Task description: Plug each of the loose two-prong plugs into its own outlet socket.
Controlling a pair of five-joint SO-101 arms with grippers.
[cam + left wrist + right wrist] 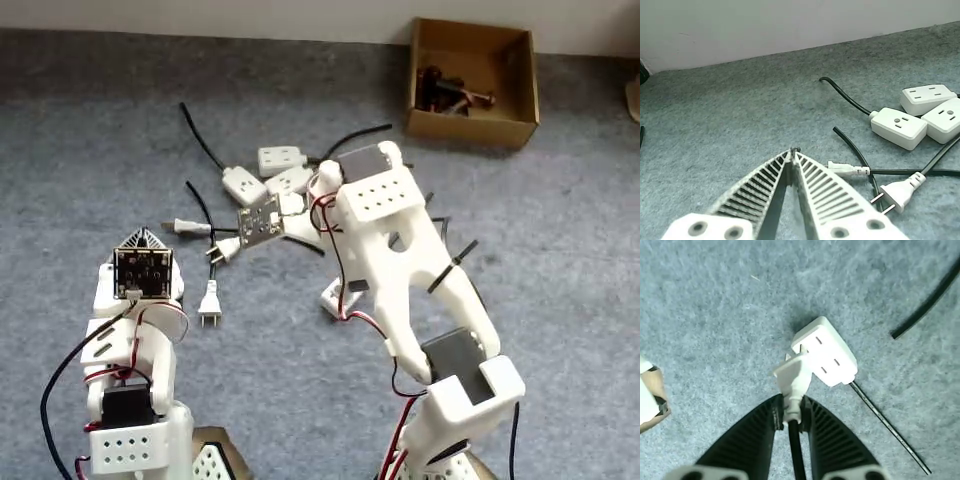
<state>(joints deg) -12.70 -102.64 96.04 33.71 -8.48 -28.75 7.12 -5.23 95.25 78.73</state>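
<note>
My right gripper [791,404] is shut on a white two-prong plug [792,377], holding it by the cord end. Its prongs are at the edge of a white outlet socket [826,351] lying on the grey carpet, not lined up with the slots. My left gripper [792,150] is shut and empty, hovering over the carpet at the left [145,233]. Ahead of it lie two loose plugs [847,168] [897,192] and three white sockets [897,128] [929,98] [945,120]. From above, a third loose plug [210,305] lies near the left arm.
An open cardboard box [520,100] with small parts stands at the back right. Black cords [200,135] trail across the carpet around the sockets. Another white socket [333,295] lies partly under the right arm [380,200].
</note>
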